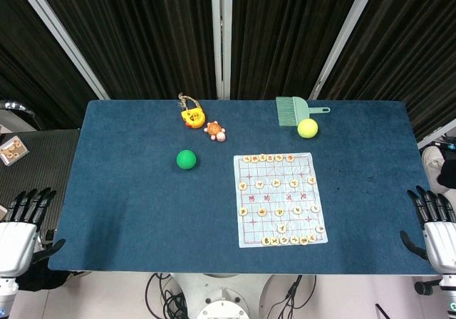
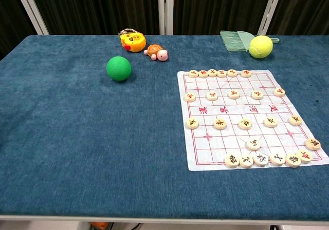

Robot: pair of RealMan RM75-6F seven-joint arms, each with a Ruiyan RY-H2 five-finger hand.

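My left hand (image 1: 21,228) hangs off the table's left front corner, fingers spread, holding nothing. My right hand (image 1: 436,223) sits beyond the right front corner, fingers apart and empty. Neither hand shows in the chest view. On the blue cloth table (image 1: 128,191) lies a white chess sheet (image 1: 281,198) (image 2: 245,118) with several round wooden pieces. A green ball (image 1: 186,159) (image 2: 119,68) rests left of the sheet. A yellow-green tennis ball (image 1: 308,127) (image 2: 260,46) lies beside a green comb-like brush (image 1: 292,110) (image 2: 234,38).
A yellow duck toy (image 1: 192,114) (image 2: 132,41) and a small orange turtle toy (image 1: 215,130) (image 2: 157,52) stand near the far edge. Black curtains with white poles hang behind. A dark stand with a small box (image 1: 12,149) is at the left.
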